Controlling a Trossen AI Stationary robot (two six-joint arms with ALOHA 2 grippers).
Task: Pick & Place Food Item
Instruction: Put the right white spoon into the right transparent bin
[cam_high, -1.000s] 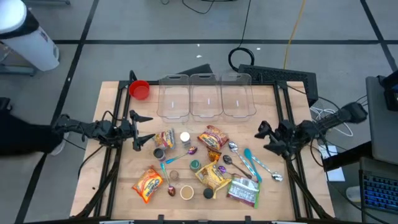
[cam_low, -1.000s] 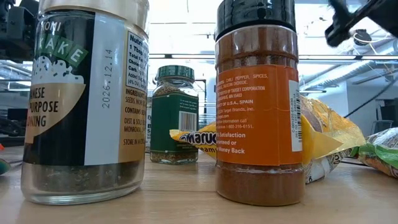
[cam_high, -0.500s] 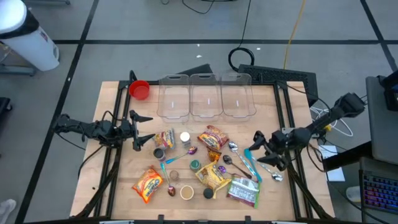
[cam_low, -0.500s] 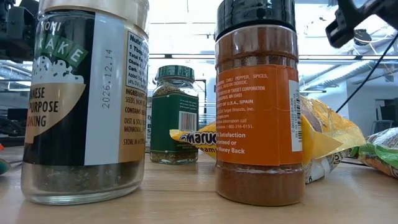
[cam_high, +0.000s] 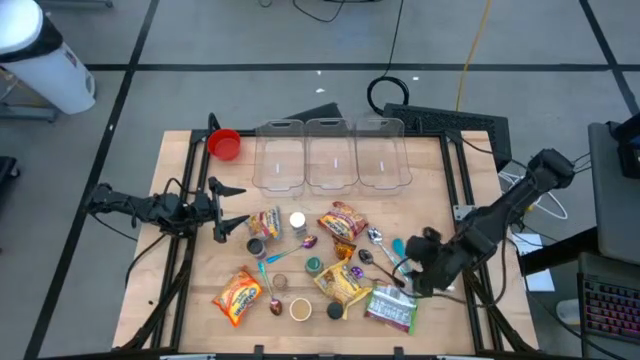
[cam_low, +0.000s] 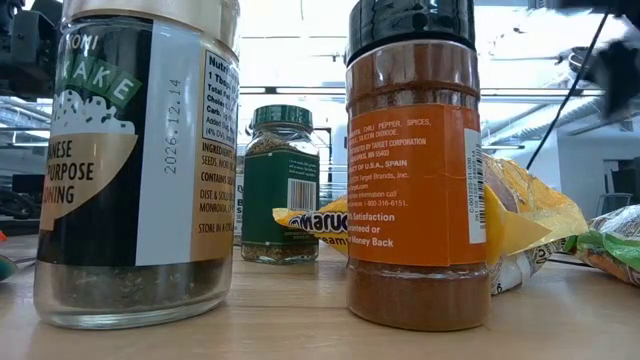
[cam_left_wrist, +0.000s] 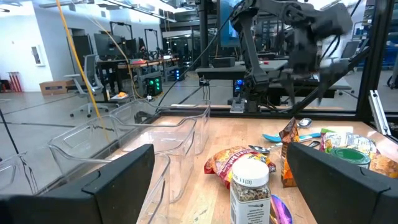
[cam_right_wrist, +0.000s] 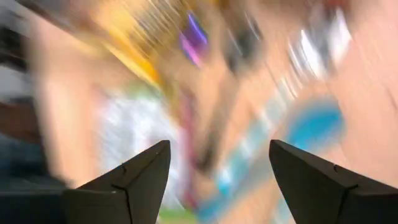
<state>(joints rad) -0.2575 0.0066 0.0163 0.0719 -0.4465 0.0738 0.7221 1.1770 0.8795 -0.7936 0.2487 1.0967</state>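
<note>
Right gripper: fingers apart, holding nothing, above the spoons at the table's four o'clock (its wrist view is smeared).
Left gripper: fingers wide, empty, at nine o'clock.
Food: snack packets and spice jars lie mid-table.
Bins: three clear ones at twelve o'clock.

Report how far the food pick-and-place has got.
Done: nothing visible; the three clear bins hold nothing. In hand: the right claw, open and holding nothing, hangs over the spoons and the green packet. The left claw waits open at the table's left. Left: every packet and jar lies unsorted.
</note>
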